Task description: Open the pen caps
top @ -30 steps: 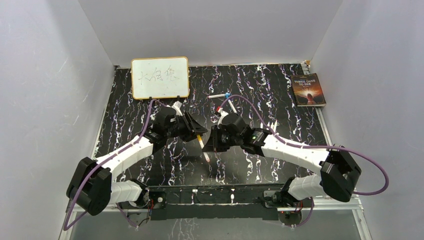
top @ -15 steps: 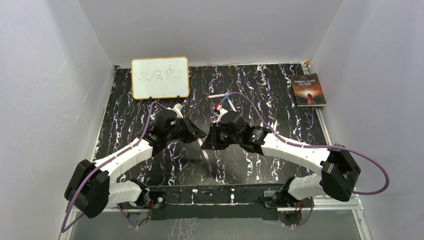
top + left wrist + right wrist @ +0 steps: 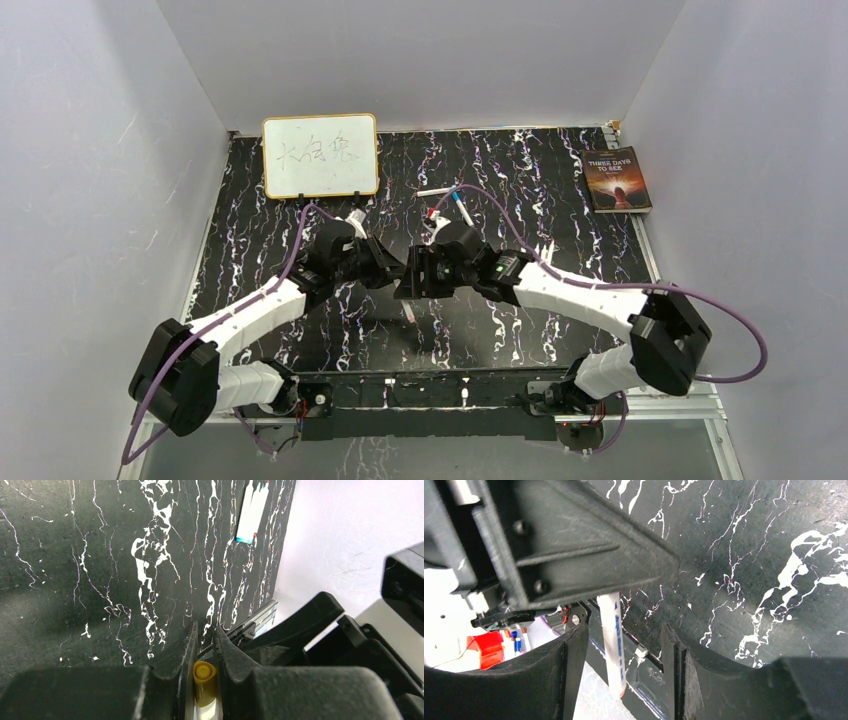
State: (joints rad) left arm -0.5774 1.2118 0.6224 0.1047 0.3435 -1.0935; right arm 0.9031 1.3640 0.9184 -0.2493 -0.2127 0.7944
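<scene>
Step in hand: uncapping one pen (image 3: 615,640), which is held off the table (image 3: 560,200) at the centre of the overhead view, where the two arms meet. I judge that the grips are being arranged and the pull has not begun.
Left gripper (image 3: 205,635): jaws narrow, pinching the yellow cap (image 3: 204,677) at the bottom centre of its wrist view. A bit of white barrel shows just below the cap.
Right gripper (image 3: 624,632): jaws stand well apart. The barrel runs down the gap between them, and neither finger (image 3: 569,675) touches it.
Where the pen is: it hangs from the left gripper's pinch. The lower end slants toward the bottom of the right wrist view and carries a reddish tip. The cap looks seated on the barrel.
Other pens (image 3: 437,192): they lie on the table above centre in the overhead view, one of them close to the right gripper in that view. Whether they are capped is too small to tell.
Background: a whiteboard (image 3: 320,155) at upper left and a book (image 3: 615,180) at upper right, neither involved.
Next move calls for: the right jaws closing squarely on the bare barrel, clear of the cap. The two grippers then draw apart straight along the pen's axis while the left keeps its pinch.
Risk, as I judge it: only one pinch on the cap holds the pen, so a nudge from the closing finger could tilt it, and a skewed grip could bind the cap.
</scene>
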